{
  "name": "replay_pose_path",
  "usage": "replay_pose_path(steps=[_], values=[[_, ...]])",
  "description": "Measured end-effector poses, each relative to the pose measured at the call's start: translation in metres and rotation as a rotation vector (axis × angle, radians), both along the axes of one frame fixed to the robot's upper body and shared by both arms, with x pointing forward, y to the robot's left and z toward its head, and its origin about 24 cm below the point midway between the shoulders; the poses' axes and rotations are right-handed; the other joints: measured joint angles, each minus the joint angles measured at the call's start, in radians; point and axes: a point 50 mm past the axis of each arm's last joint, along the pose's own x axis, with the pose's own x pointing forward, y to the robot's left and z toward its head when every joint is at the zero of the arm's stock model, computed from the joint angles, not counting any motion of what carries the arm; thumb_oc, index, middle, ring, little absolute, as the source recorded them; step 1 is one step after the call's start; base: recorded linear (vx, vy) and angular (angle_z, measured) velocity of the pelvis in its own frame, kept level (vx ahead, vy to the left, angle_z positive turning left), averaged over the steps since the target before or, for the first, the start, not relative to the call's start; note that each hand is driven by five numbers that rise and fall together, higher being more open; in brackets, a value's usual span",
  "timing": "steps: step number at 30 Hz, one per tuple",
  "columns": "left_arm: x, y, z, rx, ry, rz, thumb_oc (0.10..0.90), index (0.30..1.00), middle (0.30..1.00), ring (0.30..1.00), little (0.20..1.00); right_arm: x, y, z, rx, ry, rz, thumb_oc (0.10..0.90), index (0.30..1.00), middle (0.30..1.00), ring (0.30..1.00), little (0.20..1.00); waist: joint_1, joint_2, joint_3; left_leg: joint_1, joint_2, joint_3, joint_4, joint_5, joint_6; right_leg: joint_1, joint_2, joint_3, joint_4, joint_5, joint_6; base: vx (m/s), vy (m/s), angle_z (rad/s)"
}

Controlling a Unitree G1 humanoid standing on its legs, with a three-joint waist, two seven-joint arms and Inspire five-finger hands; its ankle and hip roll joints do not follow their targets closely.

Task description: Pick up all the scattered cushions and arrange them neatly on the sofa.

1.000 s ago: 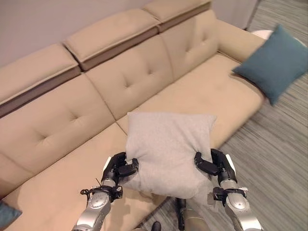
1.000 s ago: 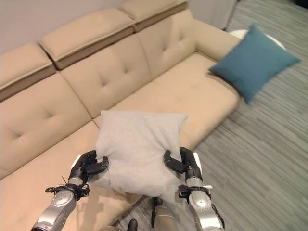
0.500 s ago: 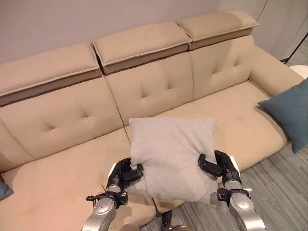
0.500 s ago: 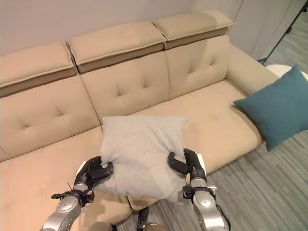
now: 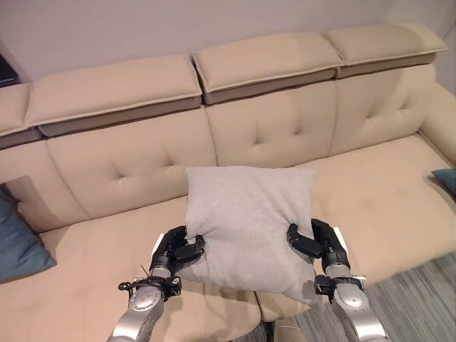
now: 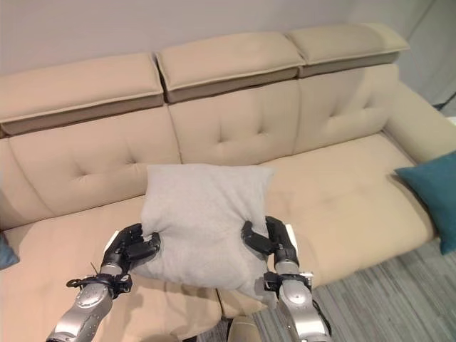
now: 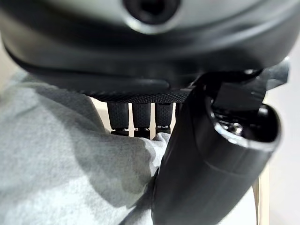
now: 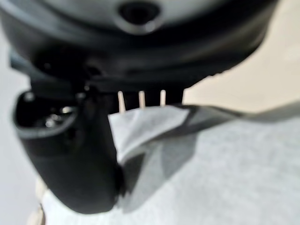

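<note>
Left hand (image 5: 173,251) and right hand (image 5: 318,244) each pinch a lower side edge of the grey cushion (image 5: 247,222), thumb in front and fingers curled behind the fabric, as both wrist views confirm. Held upright between the 2 hands, the cushion hangs above the front of the beige sofa (image 5: 128,164), its face toward the camera, and the tufted backrest lies straight ahead beyond it. A teal cushion (image 5: 20,235) rests at the left end of the seat, another teal cushion (image 6: 434,196) by the right end. Placement looks next: forward and down against the backrest.

2 silver-grey arms, dark left hand (image 5: 174,251), dark right hand (image 5: 320,244)
</note>
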Motion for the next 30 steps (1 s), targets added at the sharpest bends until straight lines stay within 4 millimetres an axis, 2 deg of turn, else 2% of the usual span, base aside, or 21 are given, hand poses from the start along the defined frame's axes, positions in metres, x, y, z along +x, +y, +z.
replay_pose_path(steps=[1,2,3,4,5,6,7,8,10,12,14,15,16,18,20,22,23,24,25,27,30], values=[[-0.001,0.000,-0.001,0.000,0.003,0.002,0.400,0.300,0.300,0.300,0.300,0.001,0.000,0.001,-0.003,-0.002,0.004,0.400,0.300,0.300,0.300,0.300,0.010,-0.016,-0.011,0.006,-0.002,0.001,0.001,-0.004,-0.006,0.056,0.000,-0.020,-0.093,0.060,-0.021,0.12,-0.156,0.67],[-0.002,0.000,-0.001,-0.006,0.002,0.008,0.400,0.300,0.300,0.300,0.300,0.005,-0.001,0.005,-0.010,-0.017,0.007,0.400,0.300,0.300,0.300,0.300,0.024,-0.008,-0.015,0.010,0.017,0.000,-0.008,0.009,-0.027,0.091,0.015,-0.033,-0.139,0.087,-0.027,0.12,-0.207,0.53],[-0.003,-0.002,0.000,-0.010,-0.001,0.003,0.400,0.300,0.300,0.300,0.300,0.005,-0.003,0.006,-0.019,-0.020,0.006,0.400,0.300,0.300,0.300,0.300,0.023,-0.013,-0.018,0.032,0.035,-0.011,-0.031,0.024,-0.050,0.145,0.032,-0.074,-0.195,0.101,-0.046,0.03,-0.200,0.53],[-0.004,-0.002,0.001,-0.012,-0.004,0.005,0.400,0.300,0.300,0.300,0.300,0.005,-0.003,0.006,-0.018,-0.020,0.007,0.400,0.300,0.300,0.300,0.300,0.026,-0.030,-0.029,0.032,0.044,-0.011,-0.031,0.029,-0.057,0.170,0.042,-0.080,-0.235,0.109,-0.057,-0.05,-0.224,0.59],[-0.005,-0.002,0.002,-0.012,-0.007,0.005,0.400,0.300,0.300,0.300,0.300,0.006,-0.003,0.007,-0.019,-0.025,0.008,0.400,0.300,0.300,0.300,0.300,0.028,-0.037,-0.033,0.023,0.054,-0.020,-0.033,0.036,-0.068,0.179,0.052,-0.093,-0.249,0.113,-0.063,-0.12,-0.231,0.66],[-0.003,-0.004,0.003,-0.017,-0.013,0.000,0.400,0.300,0.300,0.300,0.300,0.005,-0.005,0.007,-0.022,-0.024,0.000,0.400,0.300,0.300,0.300,0.300,0.018,-0.046,-0.038,-0.002,0.064,-0.060,-0.036,0.052,-0.093,0.183,0.060,-0.139,-0.259,0.114,-0.064,-0.16,-0.150,1.36],[0.007,-0.017,0.010,-0.035,-0.048,-0.038,0.400,0.300,0.300,0.300,0.300,0.001,-0.016,0.008,-0.042,-0.025,-0.043,0.400,0.300,0.300,0.300,0.300,0.012,-0.054,-0.040,-0.076,0.068,-0.110,-0.015,0.079,-0.132,0.152,0.063,-0.210,-0.259,0.114,-0.064,-0.19,-0.094,1.78],[0.013,-0.024,0.016,-0.043,-0.074,-0.052,0.400,0.300,0.300,0.300,0.300,0.007,-0.025,0.015,-0.069,-0.049,-0.058,0.400,0.300,0.300,0.300,0.300,0.008,-0.050,-0.037,-0.139,0.073,-0.098,0.008,0.087,-0.140,0.110,0.068,-0.228,-0.259,0.116,-0.067,-0.17,-0.037,1.54],[0.018,-0.025,0.018,-0.037,-0.086,-0.036,0.400,0.300,0.300,0.300,0.300,0.023,-0.025,0.032,-0.111,-0.110,-0.031,0.400,0.300,0.300,0.300,0.300,-0.007,-0.021,-0.007,-0.226,0.071,-0.006,0.076,0.104,-0.137,0.079,0.068,-0.275,-0.259,0.128,-0.084,-0.15,-0.007,0.73],[0.029,-0.029,0.029,-0.041,-0.139,-0.036,0.400,0.300,0.300,0.300,0.300,0.035,-0.027,0.049,-0.143,-0.170,-0.034,0.400,0.300,0.300,0.300,0.300,-0.013,0.011,0.016,-0.275,0.077,0.067,0.057,0.112,-0.119,0.025,0.072,-0.285,-0.258,0.135,-0.096,-0.10,0.030,0.22],[0.036,-0.028,0.039,-0.043,-0.184,-0.016,0.400,0.300,0.300,0.300,0.300,0.048,-0.023,0.063,-0.156,-0.229,-0.025,0.400,0.300,0.300,0.300,0.300,-0.013,0.045,0.031,-0.285,0.100,0.070,-0.024,0.118,-0.105,-0.037,0.096,-0.269,-0.258,0.155,-0.122,-0.12,0.054,-0.31],[0.046,-0.027,0.050,-0.028,-0.227,0.003,0.400,0.300,0.300,0.300,0.300,0.056,-0.019,0.073,-0.176,-0.270,-0.028,0.400,0.300,0.300,0.300,0.300,-0.017,0.044,0.046,-0.313,0.101,0.081,-0.079,0.158,-0.076,-0.098,0.099,-0.250,-0.259,0.179,-0.113,-0.15,0.062,-0.39],[0.050,-0.026,0.055,-0.017,-0.246,0.009,0.400,0.300,0.300,0.300,0.300,0.059,-0.018,0.077,-0.182,-0.286,-0.032,0.400,0.300,0.300,0.300,0.300,-0.020,0.041,0.048,-0.338,0.099,0.088,-0.078,0.162,-0.074,-0.126,0.098,-0.240,-0.259,0.183,-0.110,-0.16,0.055,-0.38],[0.066,-0.029,0.075,0.006,-0.322,0.027,0.400,0.300,0.300,0.300,0.300,0.072,-0.010,0.096,-0.224,-0.369,-0.049,0.400,0.300,0.300,0.300,0.300,-0.037,0.034,0.050,-0.426,0.091,0.107,-0.078,0.177,-0.076,-0.221,0.088,-0.222,-0.259,0.205,-0.098,-0.12,0.048,-0.25],[0.092,-0.033,0.117,0.047,-0.471,0.050,0.400,0.300,0.300,0.300,0.300,0.092,-0.003,0.135,-0.241,-0.516,-0.093,0.400,0.300,0.300,0.300,0.300,-0.040,0.033,0.050,-0.530,0.083,0.126,-0.078,0.203,-0.066,-0.331,0.081,-0.206,-0.258,0.239,-0.100,-0.05,0.034,-0.20],[0.108,-0.036,0.151,0.064,-0.592,0.084,0.400,0.300,0.300,0.300,0.300,0.102,0.002,0.161,-0.246,-0.613,-0.132,0.400,0.300,0.300,0.300,0.300,-0.040,0.032,0.052,-0.572,0.083,0.129,-0.077,0.226,-0.063,-0.371,0.080,-0.204,-0.258,0.259,-0.110,-0.04,0.045,-0.02],[0.108,-0.036,0.151,0.064,-0.592,0.084,0.400,0.300,0.300,0.300,0.300,0.102,0.002,0.161,-0.246,-0.613,-0.132,0.400,0.300,0.300,0.300,0.300,-0.040,0.032,0.052,-0.572,0.083,0.129,-0.077,0.226,-0.063,-0.371,0.080,-0.204,-0.258,0.259,-0.110,-0.01,0.032,0.00],[0.129,-0.038,0.190,0.123,-0.701,0.141,0.400,0.300,0.300,0.300,0.300,0.118,0.011,0.198,-0.292,-0.733,-0.174,0.400,0.300,0.300,0.300,0.300,-0.039,0.032,0.052,-0.594,0.083,0.128,-0.077,0.228,-0.065,-0.394,0.080,-0.204,-0.258,0.261,-0.113,0.00,0.021,-0.03],[0.138,-0.039,0.213,0.151,-0.764,0.172,0.400,0.300,0.300,0.300,0.300,0.123,0.014,0.221,-0.328,-0.804,-0.185,0.400,0.300,0.300,0.300,0.300,-0.039,0.032,0.052,-0.608,0.083,0.127,-0.077,0.229,-0.066,-0.409,0.080,-0.204,-0.258,0.263,-0.114,0.00,0.000,0.00],[0.140,-0.040,0.246,0.151,-0.890,0.219,0.400,0.300,0.300,0.300,0.300,0.123,0.017,0.254,-0.375,-0.932,-0.219,0.400,0.300,0.300,0.300,0.300,-0.037,0.033,0.052,-0.627,0.085,0.123,-0.077,0.231,-0.069,-0.427,0.082,-0.206,-0.258,0.264,-0.115,0.00,0.011,0.02],[0.136,-0.042,0.279,0.184,-1.056,0.293,0.400,0.300,0.300,0.300,0.300,0.119,0.022,0.294,-0.471,-1.096,-0.264,0.400,0.300,0.300,0.300,0.300,-0.029,0.033,0.052,-0.637,0.086,0.116,-0.077,0.231,-0.069,-0.438,0.083,-0.204,-0.258,0.263,-0.115,0.00,0.000,0.00]])
